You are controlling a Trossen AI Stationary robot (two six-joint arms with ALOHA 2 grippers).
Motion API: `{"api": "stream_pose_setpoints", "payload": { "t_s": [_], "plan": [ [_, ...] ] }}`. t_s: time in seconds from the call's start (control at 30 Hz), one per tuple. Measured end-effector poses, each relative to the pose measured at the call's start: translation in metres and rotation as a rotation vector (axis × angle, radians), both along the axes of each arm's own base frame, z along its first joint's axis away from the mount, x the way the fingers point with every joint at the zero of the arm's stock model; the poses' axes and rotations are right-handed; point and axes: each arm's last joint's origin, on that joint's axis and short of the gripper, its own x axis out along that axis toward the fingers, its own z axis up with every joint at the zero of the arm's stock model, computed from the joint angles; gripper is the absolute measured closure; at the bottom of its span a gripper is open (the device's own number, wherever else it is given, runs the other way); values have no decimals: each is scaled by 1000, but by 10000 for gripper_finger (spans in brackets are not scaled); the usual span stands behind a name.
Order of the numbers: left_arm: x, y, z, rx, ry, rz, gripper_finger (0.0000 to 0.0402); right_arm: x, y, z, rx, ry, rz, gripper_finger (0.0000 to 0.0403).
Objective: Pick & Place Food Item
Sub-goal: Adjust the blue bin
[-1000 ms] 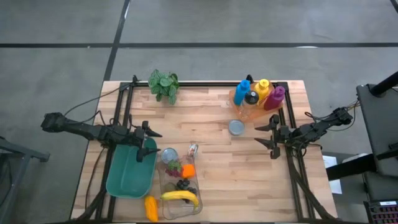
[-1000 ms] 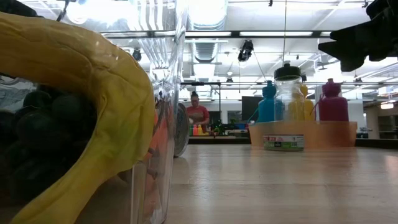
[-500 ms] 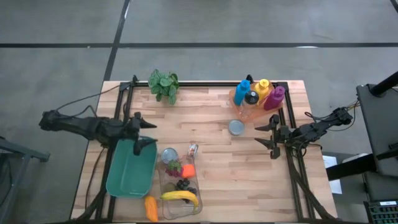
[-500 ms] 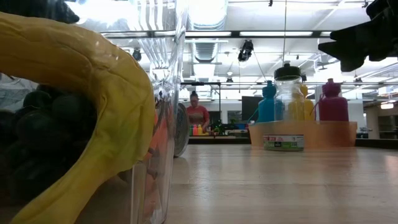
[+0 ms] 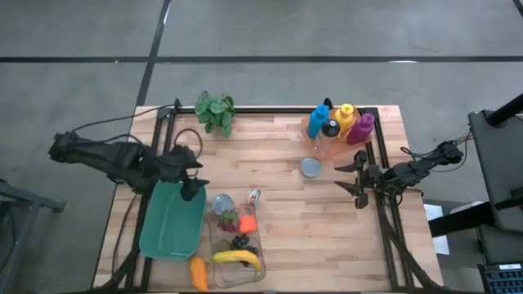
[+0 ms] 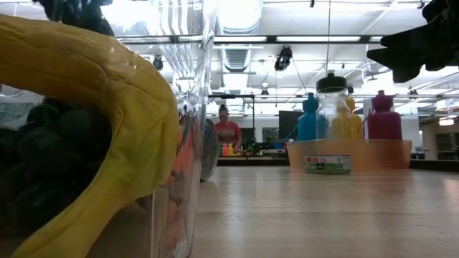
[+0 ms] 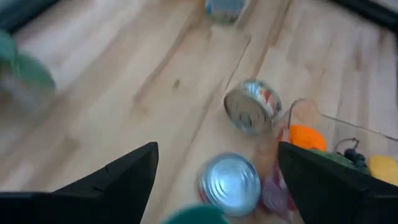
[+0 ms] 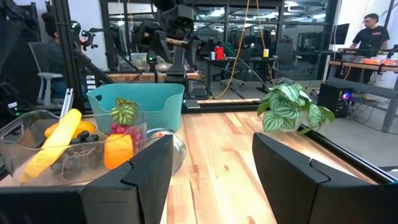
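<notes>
The landmark here is the clear plastic food box (image 5: pixel 237 253) near the front edge of the pale wooden counter (image 5: pixel 286 237), and everything edible sits in or beside it: a yellow banana (image 5: pixel 236 257) lies across its front, dark grapes (image 5: pixel 239 242) behind that, an orange fruit (image 5: pixel 247 223) at its back end. A second orange-yellow piece of food (image 5: pixel 198 273) lies on the counter just beside the box's front corner, outside it. The teal plastic bin (image 5: pixel 172 222) stands right alongside the box, most likely the drop-off, which is why the two are set so close. The left gripper (image 5: pixel 189 173) hovers over the bin's far end, jaws spread wide and carrying nothing, angled toward the box as its wrist view shows a round silver tin lid (image 7: pixel 229 182) and a tipped metal can (image 7: pixel 250 112) just behind the box. The right gripper (image 5: pixel 353 181) waits well away from the box at the counter's right side, jaws spread, nothing between them
</notes>
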Motion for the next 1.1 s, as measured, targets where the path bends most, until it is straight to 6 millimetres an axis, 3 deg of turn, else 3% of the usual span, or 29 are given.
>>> {"api": "stream_pose_setpoints", "payload": {
  "t_s": [0.2,0.43,0.53,0.67,0.8,1.1],
  "plan": [
    [20,-26,28,-118,157,203,66,0,0,0,0,0,0,186],
    [39,-77,42,-191,321,486,66,0,0,0,0,0,0,186],
    [43,-103,42,-229,362,643,66,0,0,0,0,1,0,186],
    [46,-133,36,-308,390,728,66,0,0,0,0,1,0,186],
    [46,-151,30,-399,401,848,66,0,0,0,-2,3,1,186],
    [56,-190,7,-559,413,937,66,0,0,0,-2,3,1,186]
  ]
}}
